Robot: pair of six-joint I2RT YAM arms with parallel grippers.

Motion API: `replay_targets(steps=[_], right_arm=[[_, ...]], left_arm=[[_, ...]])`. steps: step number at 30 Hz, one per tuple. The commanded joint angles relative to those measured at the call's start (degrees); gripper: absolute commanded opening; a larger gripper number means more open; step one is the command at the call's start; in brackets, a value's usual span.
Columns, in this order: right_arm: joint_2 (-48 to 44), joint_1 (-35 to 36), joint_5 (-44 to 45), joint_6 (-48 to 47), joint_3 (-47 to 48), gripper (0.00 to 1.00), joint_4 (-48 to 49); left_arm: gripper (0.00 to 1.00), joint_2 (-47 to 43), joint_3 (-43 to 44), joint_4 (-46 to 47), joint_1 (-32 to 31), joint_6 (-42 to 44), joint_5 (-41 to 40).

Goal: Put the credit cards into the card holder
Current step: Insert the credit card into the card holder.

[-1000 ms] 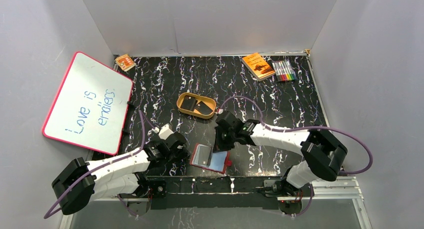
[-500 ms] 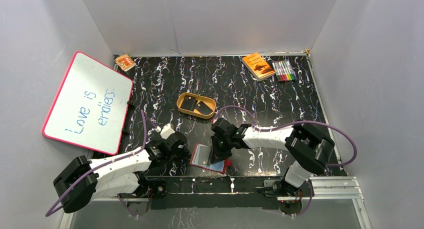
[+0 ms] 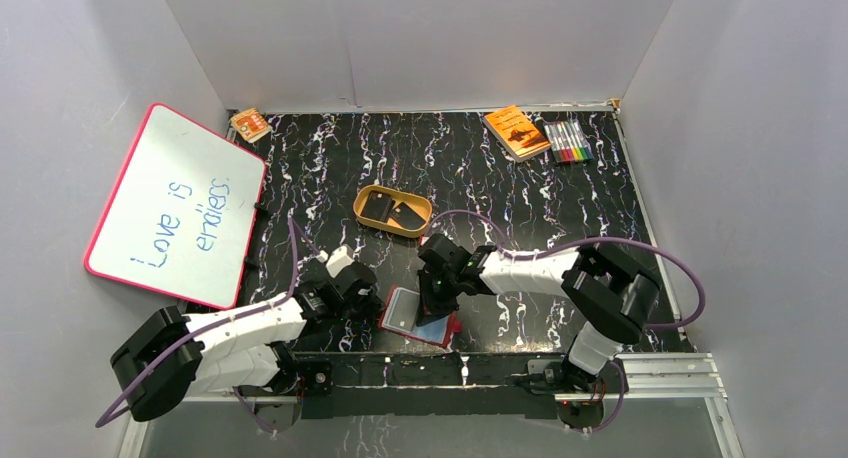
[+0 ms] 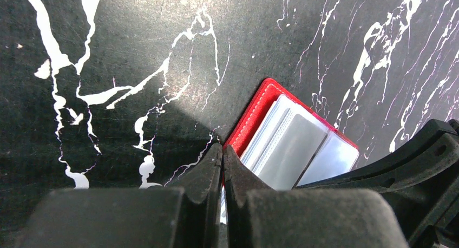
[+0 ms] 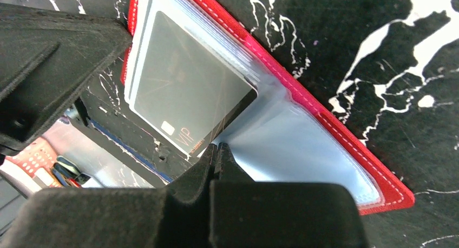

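Left gripper [image 4: 223, 150] is clamping the open red leather-like card holder [image 3: 405, 313] at the black marbled table's [image 3: 600, 218] near edge, right gripper [image 5: 216, 149] is apparently pinching one thin black credit card [image 5: 189, 96] nearly seated in a clear pocket, and two more black cards [image 3: 378, 208] are waiting in the tan oval dish [image 3: 357, 206].

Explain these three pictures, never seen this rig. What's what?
Two robot arms are bolted at the near edge of a black marbled table. The wide picture comes from a fixed camera overhead; the two close-ups come from a camera on each wrist. The left gripper is shut on the edge of an open red wallet. The right gripper pinches a black card lying partly inside a clear pocket. Two more black cards sit in a tan dish. A whiteboard, an orange booklet and markers sit at the edges.
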Motion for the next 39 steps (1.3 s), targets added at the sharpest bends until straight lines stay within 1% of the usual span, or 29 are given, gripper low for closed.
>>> replay_targets(steps=[1,7,11,16,20,25,30,32,33,36,37,39], right_arm=[[1.58,0.28,-0.32,0.43,3.13,0.0,4.04],[1.24,0.28,1.93,-0.83,4.48,0.0,2.73],[2.62,-0.09,4.99,-5.91,7.69,0.0,-0.89],[5.32,-1.88,7.32,-11.53,11.2,0.11,-5.24],[5.26,-2.67,7.42,-13.01,13.56,0.18,-7.49],[1.15,-3.37,9.81,-14.25,15.72,0.28,-12.56],[-5.42,-4.06,11.75,-15.87,16.5,0.4,-17.86],[-8.64,-4.12,13.42,-16.35,16.24,0.41,-19.07],[-10.81,-4.14,15.78,-16.5,15.67,0.41,-19.03],[-18.13,-4.23,21.37,-16.18,11.46,0.43,-14.76],[-20.41,-4.51,23.36,-15.98,9.59,0.45,-12.23],[-24.35,-5.67,23.48,-15.75,6.33,0.52,-5.93]], left_arm=[[0.0,2.32,-3.07,-6.09,-0.2,1.64,2.27],[0.0,-1.06,-3.48,-10.01,-0.25,-0.45,-0.44],[0.0,-4.74,-5.36,-11.93,-0.25,-3.94,-3.64],[0.01,-6.84,-6.84,-12.22,-0.2,-6.23,-5.72],[0.05,-7.64,-6.27,-13.18,-0.25,-6.87,-6.53],[0.16,-9.23,-4.52,-16.22,-0.2,-6.94,-8.49],[0.32,-11.36,-2.75,-18.38,-0.2,-6.08,-9.67],[0.38,-12.38,-1.21,-20.22,-0.27,-5.73,-10.53],[0.42,-12.89,-0.2,-21.15,-0.21,-5.34,-11.38],[0.53,-14.07,4.03,-23.68,-0.07,-1.9,-15.2],[0.55,-14.01,5.61,-23.84,0.31,0.25,-16.35],[0.59,-12.9,8.68,-24.1,1.39,3.88,-18.47]])
